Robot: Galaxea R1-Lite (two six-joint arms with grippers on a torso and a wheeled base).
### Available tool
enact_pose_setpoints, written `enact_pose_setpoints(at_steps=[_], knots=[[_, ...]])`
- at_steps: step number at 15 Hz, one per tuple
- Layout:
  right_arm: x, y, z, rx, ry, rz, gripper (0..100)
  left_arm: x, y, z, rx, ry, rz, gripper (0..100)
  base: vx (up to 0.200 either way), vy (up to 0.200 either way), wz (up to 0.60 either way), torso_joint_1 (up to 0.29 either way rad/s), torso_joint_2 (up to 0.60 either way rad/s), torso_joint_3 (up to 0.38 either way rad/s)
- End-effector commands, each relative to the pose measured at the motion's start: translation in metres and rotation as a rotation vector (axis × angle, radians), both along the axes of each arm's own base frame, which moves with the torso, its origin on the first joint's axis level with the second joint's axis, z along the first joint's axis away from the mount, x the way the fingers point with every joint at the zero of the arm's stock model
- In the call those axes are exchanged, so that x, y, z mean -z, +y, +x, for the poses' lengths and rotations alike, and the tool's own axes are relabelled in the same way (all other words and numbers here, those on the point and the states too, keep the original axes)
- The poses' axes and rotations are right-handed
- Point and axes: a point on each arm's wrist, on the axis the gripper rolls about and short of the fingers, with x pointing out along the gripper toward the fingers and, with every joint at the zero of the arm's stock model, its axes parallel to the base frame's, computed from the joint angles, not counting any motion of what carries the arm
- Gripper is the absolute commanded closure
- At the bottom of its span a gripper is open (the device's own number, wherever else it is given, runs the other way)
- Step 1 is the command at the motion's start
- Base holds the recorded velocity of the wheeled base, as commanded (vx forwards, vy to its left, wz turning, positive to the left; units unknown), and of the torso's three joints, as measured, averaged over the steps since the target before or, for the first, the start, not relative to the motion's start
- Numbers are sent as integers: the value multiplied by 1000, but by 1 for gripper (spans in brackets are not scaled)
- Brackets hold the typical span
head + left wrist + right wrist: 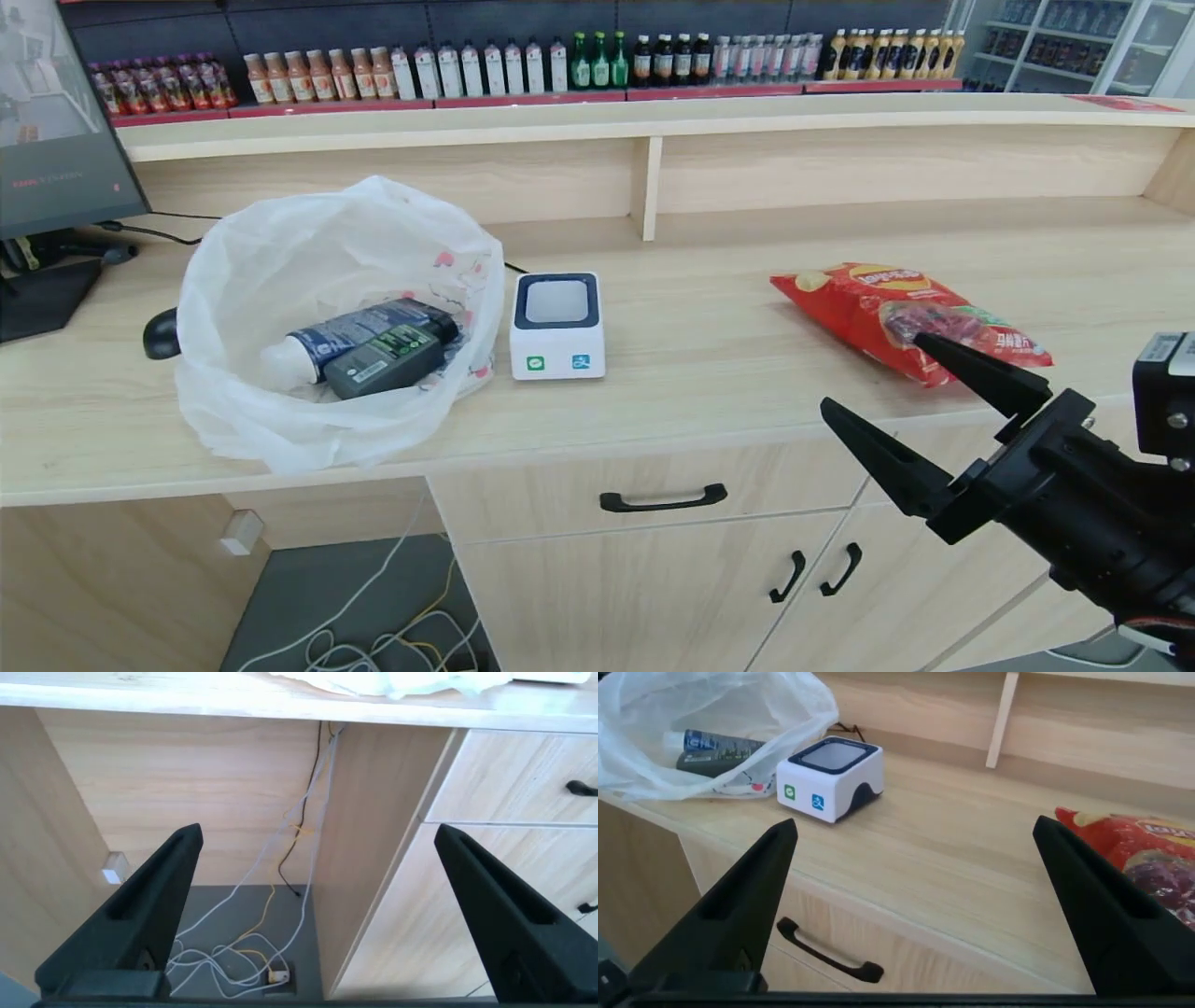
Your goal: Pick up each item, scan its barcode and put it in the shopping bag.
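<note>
At the right end of the pale wooden counter lies the red crinkly chip packet, flat. The black right gripper hangs just in front of it, jaws spread wide, empty. Farther left stands the white box scanner, just beside the white plastic shopping bag. The head view looks into the bag at a blue-and-white tube and a dark grey bottle. The left wrist view has the left gripper, wide open and empty, below the counter before loose cables.
</note>
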Motion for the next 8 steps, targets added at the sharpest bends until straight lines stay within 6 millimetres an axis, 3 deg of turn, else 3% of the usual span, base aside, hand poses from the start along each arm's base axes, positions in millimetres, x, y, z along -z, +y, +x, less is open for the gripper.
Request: enact_pose_setpoints(at_steps=[1,7,8], knots=[[-1,0,0,-2,-3,1,0,0,0,0,0,1,-1,0,0,-200,0,2,2,2],[-3,-2,-3,-3,-13,12,0,0,0,0,0,-1,1,0,0,-200,0,2,3,3],[-3,-2,-4,-3,-10,10,0,0,0,0,0,-1,1,0,0,0,0,0,0,0]])
